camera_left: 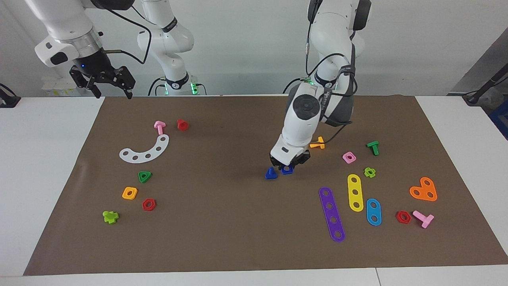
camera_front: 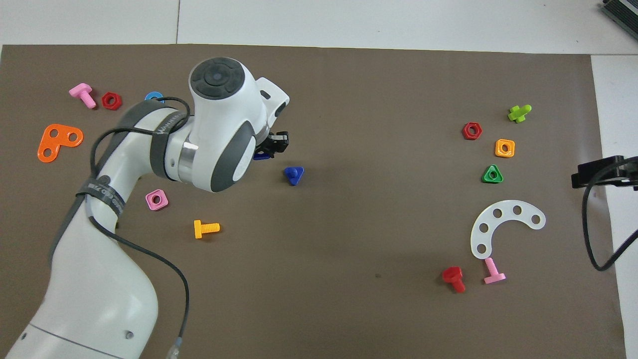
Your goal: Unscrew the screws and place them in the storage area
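The blue bolt [camera_left: 271, 173] with a triangular head lies alone on the brown mat [camera_left: 222, 222] near the middle; it also shows in the overhead view [camera_front: 293, 175], head down and shaft up. My left gripper [camera_left: 289, 164] is just beside it, toward the left arm's end, low over the mat and shut on a blue square nut [camera_left: 287, 170]. In the overhead view the left gripper [camera_front: 273, 145] and the nut [camera_front: 261, 156] peek out from under the wrist. My right gripper [camera_left: 108, 84] waits open, raised over the mat's edge at the right arm's end.
An orange bolt [camera_left: 318, 143], pink nut [camera_left: 349, 157], green bolt [camera_left: 373, 147] and coloured strips [camera_left: 331, 213] lie toward the left arm's end. A white curved strip [camera_left: 145, 150], green triangular nut [camera_left: 145, 176], orange nut [camera_left: 129, 193] and red nut [camera_left: 149, 204] lie toward the right arm's end.
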Controlling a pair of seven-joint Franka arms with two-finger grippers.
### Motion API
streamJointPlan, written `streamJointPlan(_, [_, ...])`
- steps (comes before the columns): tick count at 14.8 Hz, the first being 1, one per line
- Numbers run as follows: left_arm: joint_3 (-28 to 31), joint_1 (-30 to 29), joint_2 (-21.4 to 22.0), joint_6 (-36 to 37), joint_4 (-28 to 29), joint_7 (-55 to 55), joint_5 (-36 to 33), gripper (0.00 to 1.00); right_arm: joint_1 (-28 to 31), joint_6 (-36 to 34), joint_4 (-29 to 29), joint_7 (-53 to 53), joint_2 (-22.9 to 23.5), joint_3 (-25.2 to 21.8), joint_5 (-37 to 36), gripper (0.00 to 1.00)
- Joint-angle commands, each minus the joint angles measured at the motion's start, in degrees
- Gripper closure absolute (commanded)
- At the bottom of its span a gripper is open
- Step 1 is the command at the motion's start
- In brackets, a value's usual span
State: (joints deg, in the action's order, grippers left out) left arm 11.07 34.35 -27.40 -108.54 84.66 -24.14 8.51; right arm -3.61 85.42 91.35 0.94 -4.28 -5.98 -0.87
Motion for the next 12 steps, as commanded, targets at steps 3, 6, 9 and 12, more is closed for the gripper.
streamJointPlan(3, [0.27,-7.36,5.69,3.7,8.82,10.86,1.78,0.71,0.1,0.45,1.2,0.56,-1.08,0.09,0.96,0.0])
streamJointPlan(6, [0.36,-8.16,9.2,-2.0,18.84,13.86,1.78,0.71,0.1,0.45,1.2,0.56,-1.17,0.09,0.96,0.0])
streamJointPlan(9, [0.36,-7.37,11.31,-9.82,26.14,13.69,1.78,0.7,-0.16,0.36,1.2,0.47,-1.17,0.27,1.05,0.0])
streamJointPlan(12, [0.36,-7.28,12.29,-17.03,31.42,14.04,1.69,0.7,-0.26,0.88,1.29,0.03,-1.43,0.36,1.05,0.0])
